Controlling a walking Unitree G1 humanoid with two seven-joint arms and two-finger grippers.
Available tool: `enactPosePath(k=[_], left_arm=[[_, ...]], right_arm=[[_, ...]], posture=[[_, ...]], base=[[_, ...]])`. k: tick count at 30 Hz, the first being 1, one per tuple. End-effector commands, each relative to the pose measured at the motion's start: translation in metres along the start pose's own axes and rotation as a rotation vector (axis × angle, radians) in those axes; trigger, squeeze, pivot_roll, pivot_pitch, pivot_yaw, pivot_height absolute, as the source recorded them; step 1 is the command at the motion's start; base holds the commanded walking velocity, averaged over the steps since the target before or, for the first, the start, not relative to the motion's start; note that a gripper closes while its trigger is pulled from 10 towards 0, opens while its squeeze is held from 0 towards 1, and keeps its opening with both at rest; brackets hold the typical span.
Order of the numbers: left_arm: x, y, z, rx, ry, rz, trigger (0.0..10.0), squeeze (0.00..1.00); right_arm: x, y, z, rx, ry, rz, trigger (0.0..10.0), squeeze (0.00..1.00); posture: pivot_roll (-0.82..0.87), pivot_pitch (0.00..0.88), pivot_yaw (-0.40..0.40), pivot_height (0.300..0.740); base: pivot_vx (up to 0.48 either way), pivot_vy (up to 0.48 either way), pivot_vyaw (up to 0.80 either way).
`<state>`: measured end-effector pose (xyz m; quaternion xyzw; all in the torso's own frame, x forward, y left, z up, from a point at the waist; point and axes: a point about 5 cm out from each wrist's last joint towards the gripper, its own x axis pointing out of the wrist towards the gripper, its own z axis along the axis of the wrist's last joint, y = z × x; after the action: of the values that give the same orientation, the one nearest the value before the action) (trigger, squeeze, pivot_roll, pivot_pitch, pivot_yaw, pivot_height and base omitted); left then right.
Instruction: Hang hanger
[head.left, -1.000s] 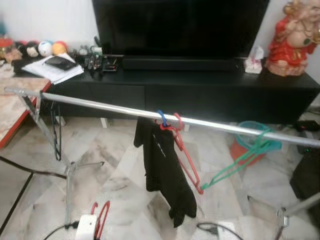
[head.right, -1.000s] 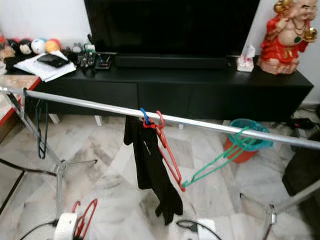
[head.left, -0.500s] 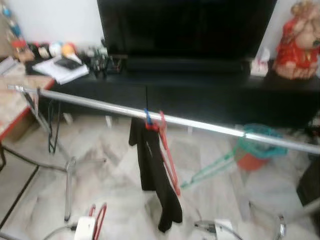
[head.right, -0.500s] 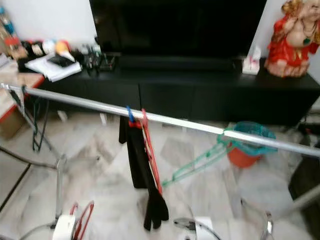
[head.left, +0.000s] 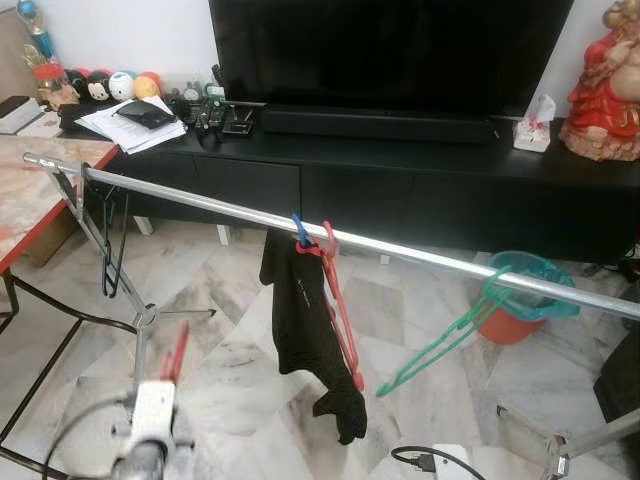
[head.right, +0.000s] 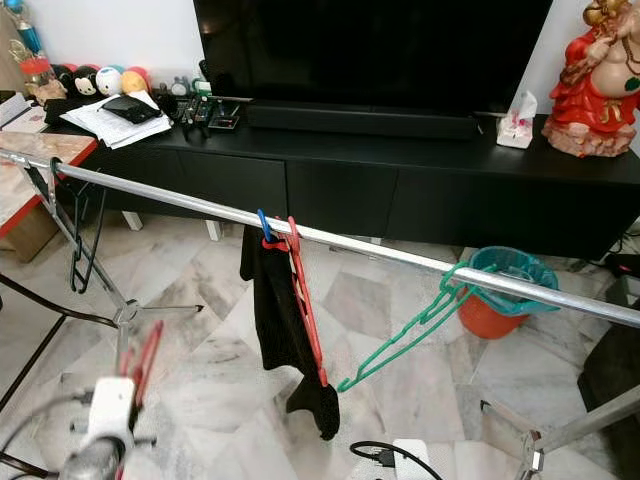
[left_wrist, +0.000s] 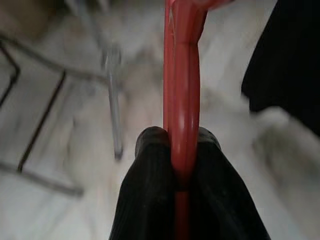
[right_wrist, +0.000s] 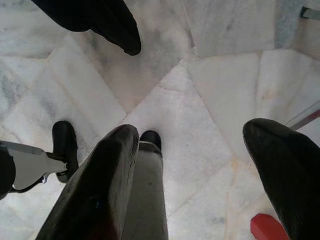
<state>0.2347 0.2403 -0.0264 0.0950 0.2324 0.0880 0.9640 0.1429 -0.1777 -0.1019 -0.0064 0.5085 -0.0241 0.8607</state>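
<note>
Red plastic is what's pinched in the left gripper (left_wrist: 176, 165): a red hanger (head.left: 177, 352) is clamped between the two black fingers (left_wrist: 150, 200), held low in front of the robot and well below the silver rail (head.left: 220, 205). So the task's thing is in hand but nowhere near hung yet.

On the rail, a black shirt (head.left: 305, 330) is already draped on a blue-hooked hanger, with another red hanger (head.left: 338, 300) right beside it and a green hanger (head.left: 450, 340) dangling further toward the robot's right. A black wire hanger (head.left: 110, 240) is hooked near the left end by the stand (head.left: 140, 320).

The right gripper (right_wrist: 195, 165) is spread wide open over the marble floor (right_wrist: 200, 85), nothing held.

What could go wrong, as a guess: the hanger is gripped edge-on along a thin bar, so it could twist or slip out once it's lifted. The hook also has to be brought up over the rail; if it's misjudged, the rail gets bumped and the light stand could wobble or shed what's already on it. Snagging the shirt or tangling with the hung red hanger seems likely too if the bare stretch of rail isn't picked.
</note>
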Motion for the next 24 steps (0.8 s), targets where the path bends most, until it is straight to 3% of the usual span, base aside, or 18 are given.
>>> enactPosePath(k=[1,14,24], left_arm=[[0.000,0.000,0.007,-0.004,-0.057,-0.008,10.0,0.00],[0.002,-0.005,0.026,-0.057,-0.176,0.001,10.0,0.00],[0.000,0.009,0.040,-0.071,-0.270,0.038,10.0,0.00]], right_arm=[[0.000,-0.001,0.001,-0.008,0.002,0.000,10.0,0.00],[0.000,-0.002,0.000,-0.006,0.011,-0.031,10.0,0.00],[0.000,-0.002,-0.003,-0.018,0.032,-0.035,10.0,0.00]], posture=[[0.02,0.000,-0.011,0.740],[0.01,0.000,-0.005,0.740],[0.01,0.000,-0.005,0.740]], base=[[0.000,0.000,0.00],[0.018,0.000,0.00],[0.269,0.000,0.00]])
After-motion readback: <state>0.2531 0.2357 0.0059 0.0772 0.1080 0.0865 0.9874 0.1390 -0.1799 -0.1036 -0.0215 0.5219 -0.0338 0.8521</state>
